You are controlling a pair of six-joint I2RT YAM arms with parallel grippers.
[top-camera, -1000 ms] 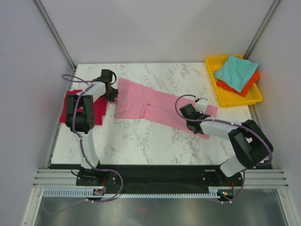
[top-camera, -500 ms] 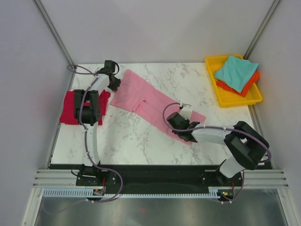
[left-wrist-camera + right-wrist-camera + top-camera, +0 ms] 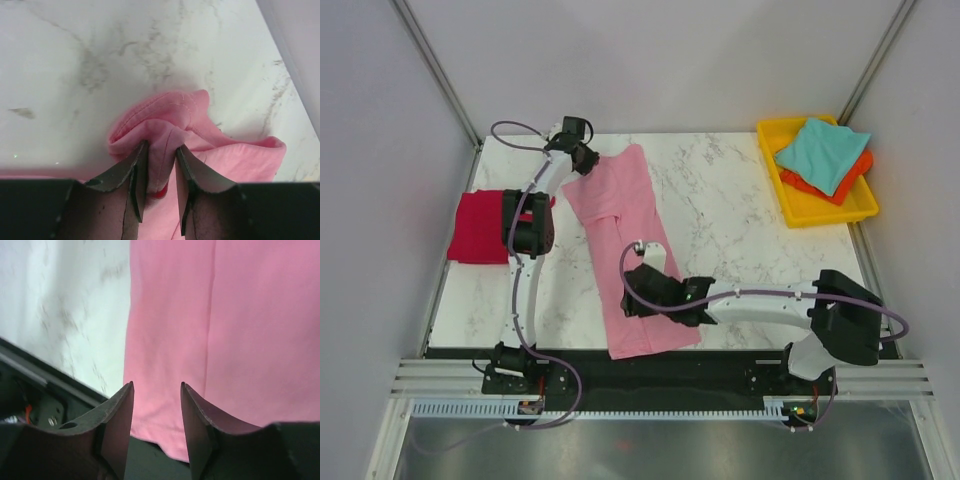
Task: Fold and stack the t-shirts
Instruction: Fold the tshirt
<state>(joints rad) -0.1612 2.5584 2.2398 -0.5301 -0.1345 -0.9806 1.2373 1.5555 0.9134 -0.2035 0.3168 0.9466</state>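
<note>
The light pink t-shirt (image 3: 620,215) lies folded into a long strip from the far middle of the table to its near edge, where the hem hangs slightly over. My left gripper (image 3: 582,160) is shut on a bunched fold at the shirt's far end, which the left wrist view shows between the jaws (image 3: 160,147). My right gripper (image 3: 632,304) hovers open over the strip's near part; the cloth (image 3: 250,340) lies flat under its jaws (image 3: 157,386). The crimson red t-shirt (image 3: 480,227) lies folded at the left. The teal t-shirt (image 3: 820,150) lies on the orange one (image 3: 852,178).
The yellow tray (image 3: 820,212) holding the teal and orange shirts stands at the far right corner. The table's dark near edge (image 3: 45,385) lies just to the near side of the right gripper. Side walls bound the table left and right.
The pink shirt has swung from lying across the table to running far-to-near. My right gripper moved toward the near left; my left gripper moved farther back and right with its end.
</note>
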